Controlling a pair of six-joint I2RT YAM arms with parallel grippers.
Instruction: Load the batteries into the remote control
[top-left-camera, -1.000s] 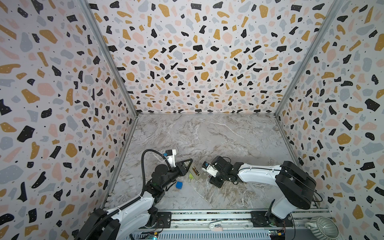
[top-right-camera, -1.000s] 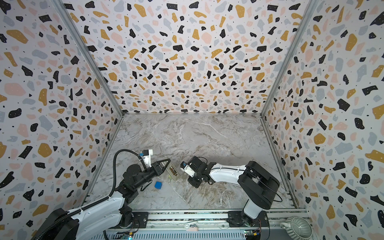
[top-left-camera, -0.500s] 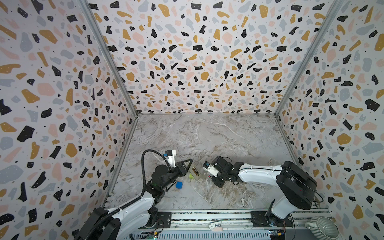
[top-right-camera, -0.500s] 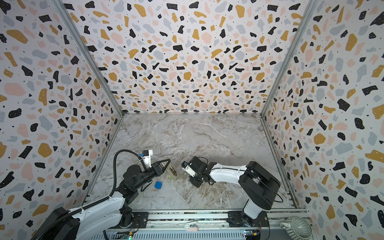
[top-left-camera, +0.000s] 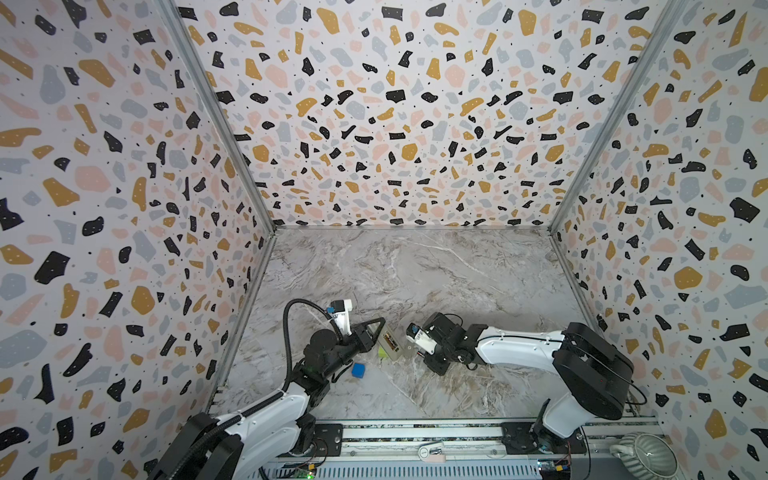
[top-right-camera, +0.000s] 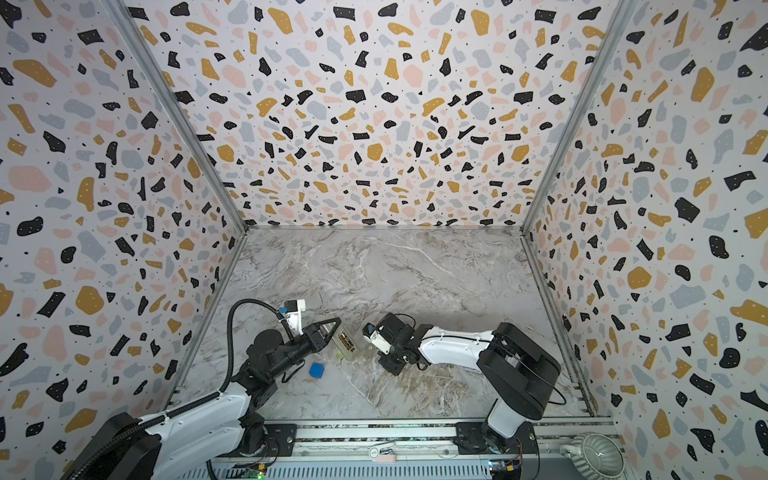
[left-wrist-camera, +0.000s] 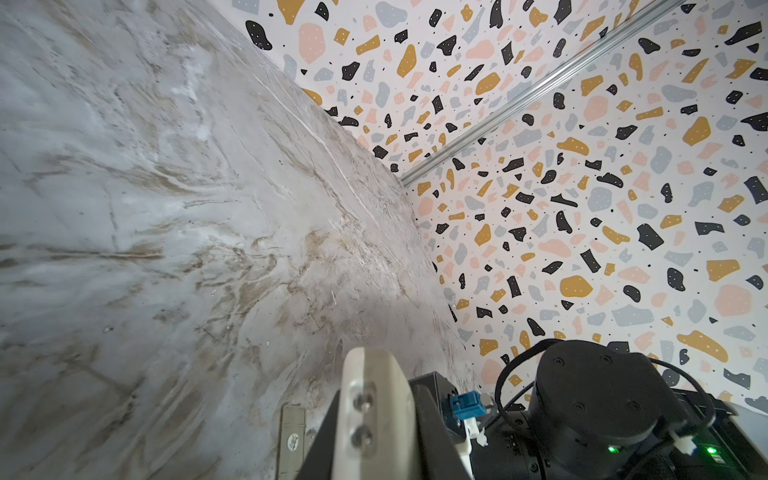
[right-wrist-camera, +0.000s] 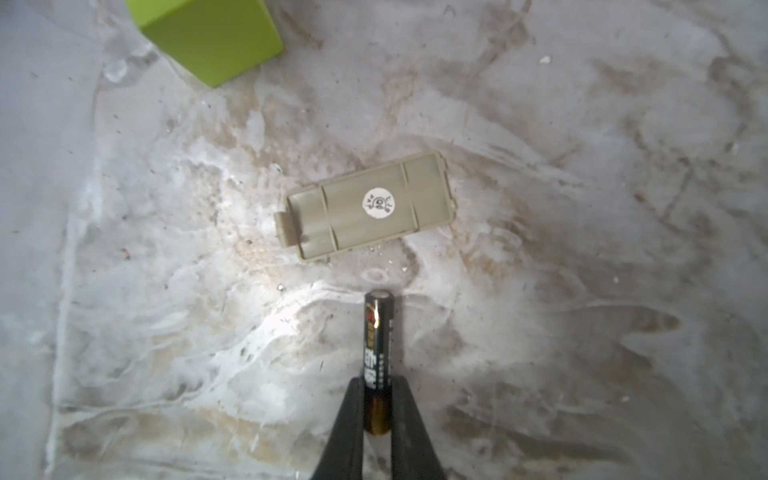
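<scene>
A dark battery (right-wrist-camera: 377, 353) with gold ends lies on the marble floor. The black fingers of my right gripper (right-wrist-camera: 377, 384) press against both its sides, shut on it. In both top views that hand points down just right of the remote control, its fingers hidden under the wrist (top-left-camera: 430, 340). The whitish remote control (top-left-camera: 389, 344) (top-right-camera: 346, 342) is tilted up off the floor with its back facing up. My left gripper (top-left-camera: 378, 334) (left-wrist-camera: 374, 395) is shut on its near end. The left wrist view shows the remote control (left-wrist-camera: 370, 415) between black fingers.
A beige battery cover (right-wrist-camera: 368, 212) (left-wrist-camera: 293, 436) lies on the floor just beyond the battery. A green cube (right-wrist-camera: 208, 37) (top-left-camera: 381, 352) sits by the remote and a blue cube (top-left-camera: 358, 370) (top-right-camera: 316, 370) nearer the left arm. Patterned walls enclose three sides, and a rail (top-left-camera: 415, 432) runs along the front.
The right gripper's jaws have closed in onto the battery. The right hand has edged slightly right. The left arm and the remote have stayed put.
</scene>
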